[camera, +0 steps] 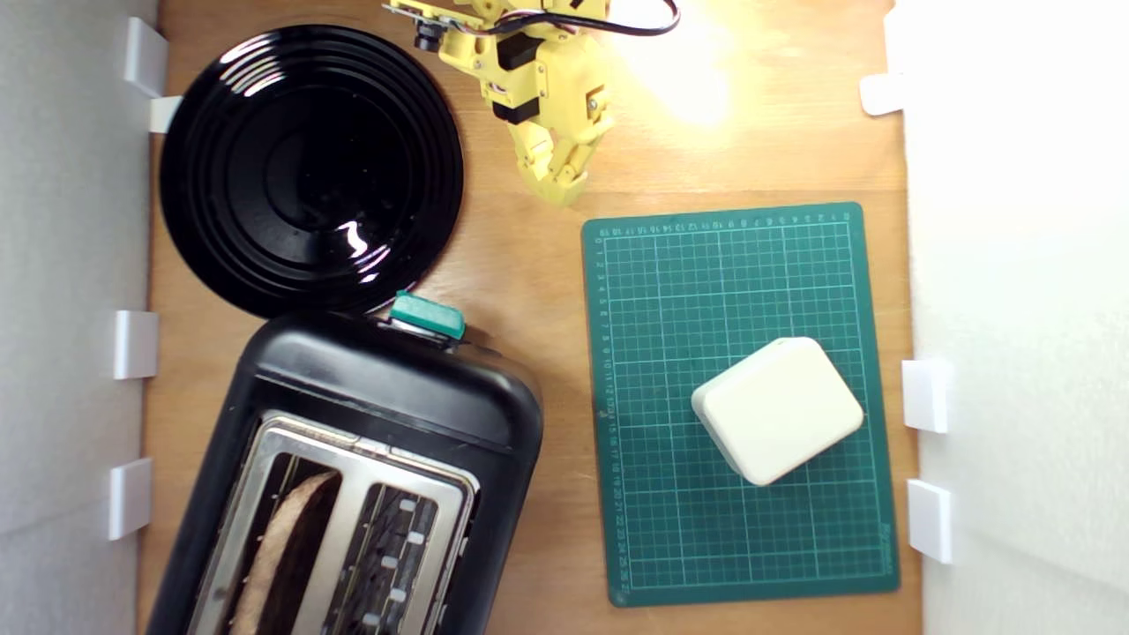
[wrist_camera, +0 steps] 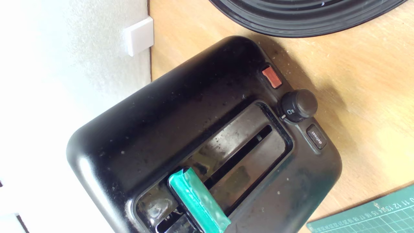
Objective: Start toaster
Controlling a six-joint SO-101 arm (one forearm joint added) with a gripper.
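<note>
Toaster (camera: 353, 476) fills the lower part of the exterior view's left, black with a silver top; one slot holds a slice of bread (camera: 282, 547), and its green lever (camera: 428, 316) points toward the black plate (camera: 310, 168) above it. To the exterior view's right a white box (camera: 776, 410) sits on a green cutting mat (camera: 653, 265). Near the top the yellow gripper (camera: 560, 181) hangs over bare wood, holding nothing, its jaws nearly together

Up close in the wrist view, the toaster's end panel shows the green lever (wrist_camera: 199, 202) in its slot, a red button (wrist_camera: 271, 77), a dial (wrist_camera: 298, 105) and a defrost button (wrist_camera: 316, 136)

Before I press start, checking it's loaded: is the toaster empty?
Not empty: a bread slice sits in one slot of the toaster; the other slot looks bare.
</note>
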